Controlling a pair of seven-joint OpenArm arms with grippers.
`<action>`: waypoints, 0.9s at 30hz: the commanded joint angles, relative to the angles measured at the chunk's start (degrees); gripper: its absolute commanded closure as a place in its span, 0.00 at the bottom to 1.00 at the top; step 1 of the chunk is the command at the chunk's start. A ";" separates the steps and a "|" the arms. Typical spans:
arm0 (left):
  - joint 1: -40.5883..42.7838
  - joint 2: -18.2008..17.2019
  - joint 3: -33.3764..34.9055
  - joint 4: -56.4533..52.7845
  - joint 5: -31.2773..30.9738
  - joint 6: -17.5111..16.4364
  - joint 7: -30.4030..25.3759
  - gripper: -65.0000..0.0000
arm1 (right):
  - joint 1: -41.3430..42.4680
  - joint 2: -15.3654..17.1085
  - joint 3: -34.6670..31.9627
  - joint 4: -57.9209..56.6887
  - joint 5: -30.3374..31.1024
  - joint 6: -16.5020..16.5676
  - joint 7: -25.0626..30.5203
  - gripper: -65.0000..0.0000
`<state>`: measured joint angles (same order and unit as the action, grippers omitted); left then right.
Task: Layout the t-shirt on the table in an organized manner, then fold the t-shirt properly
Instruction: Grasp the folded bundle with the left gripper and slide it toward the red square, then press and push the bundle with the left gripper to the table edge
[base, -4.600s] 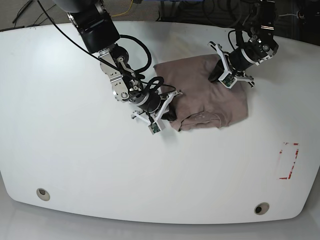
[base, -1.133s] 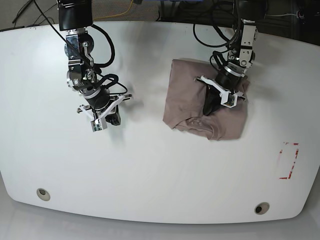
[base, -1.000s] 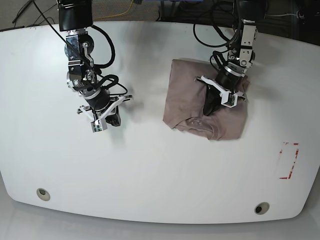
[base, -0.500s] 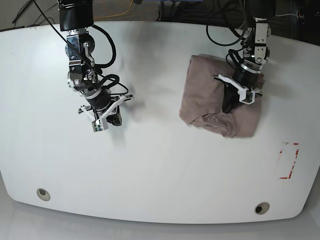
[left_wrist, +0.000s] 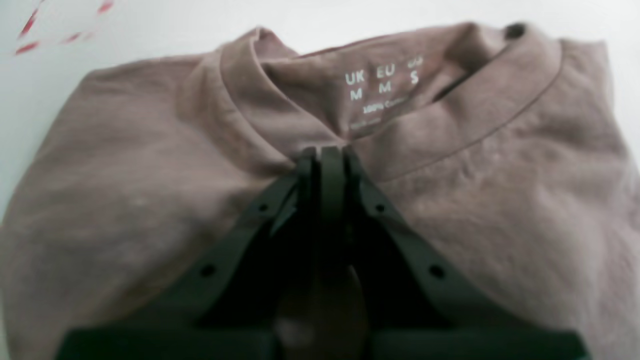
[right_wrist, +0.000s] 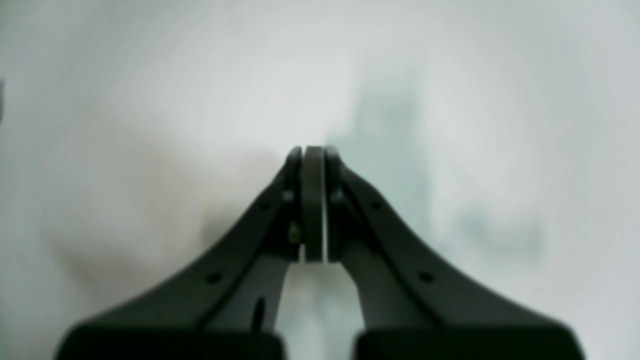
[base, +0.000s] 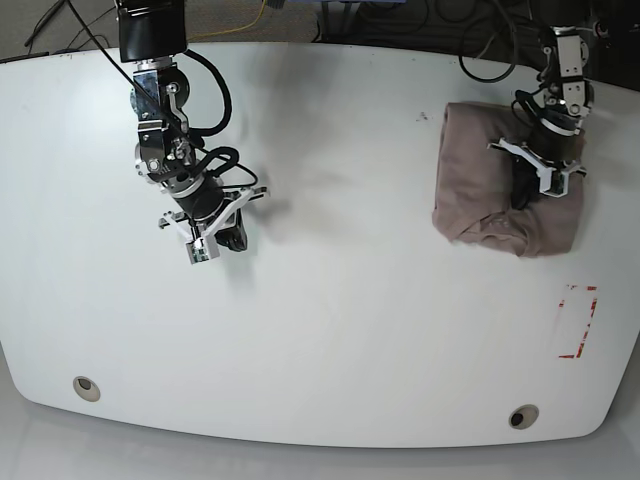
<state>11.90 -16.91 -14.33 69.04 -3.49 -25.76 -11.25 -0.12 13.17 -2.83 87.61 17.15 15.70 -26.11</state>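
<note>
**Ana:** White table (base: 330, 330) fills the base view, smooth, with a grommet hole (base: 86, 387) at 7 o'clock, another (base: 522, 416) at 5, and a red tape mark (base: 577, 322) at 4. Dark floor and cables (base: 250, 18) run along the far edge at 12.

**Ben:** And the shirt (base: 490, 190)?

**Ana:** Folded into a compact block at 2 o'clock, near the table's edge, just above the tape. The collar and size label (left_wrist: 382, 85) face the left wrist camera.

**Ben:** Grippers?

**Ana:** The left gripper (base: 522, 190) is clamped shut with its tip pressed on the shirt by the collar; whether it pinches any cloth, I cannot tell. The right gripper (base: 228, 240) is closed on nothing, over bare table at 9 o'clock, well apart from the shirt.

**Ben:** Risks?

**Ana:** I'd judge the thin fabric could bunch or the fold slide open if that pressed tip drags sideways. If cloth is caught between the jaws, lifting could pull the top layer up. The block also sits near the edge, so a further push towards 3 o'clock could tip it off.
</note>
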 joint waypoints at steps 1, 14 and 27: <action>-0.16 -1.42 -2.86 1.60 0.72 -0.48 1.97 1.00 | 0.87 0.41 0.24 1.22 0.57 0.43 1.45 1.00; -0.25 -2.04 -8.84 7.84 0.72 -5.49 2.50 1.00 | 0.52 0.24 0.15 1.22 0.57 0.43 1.45 1.00; -0.43 3.41 -5.58 21.47 0.89 -5.49 13.40 1.00 | 0.78 0.24 0.15 1.05 0.57 0.43 1.45 1.00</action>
<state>11.75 -13.93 -20.40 87.88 -1.72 -31.22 2.48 -0.51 12.99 -2.96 87.61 17.12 15.73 -26.00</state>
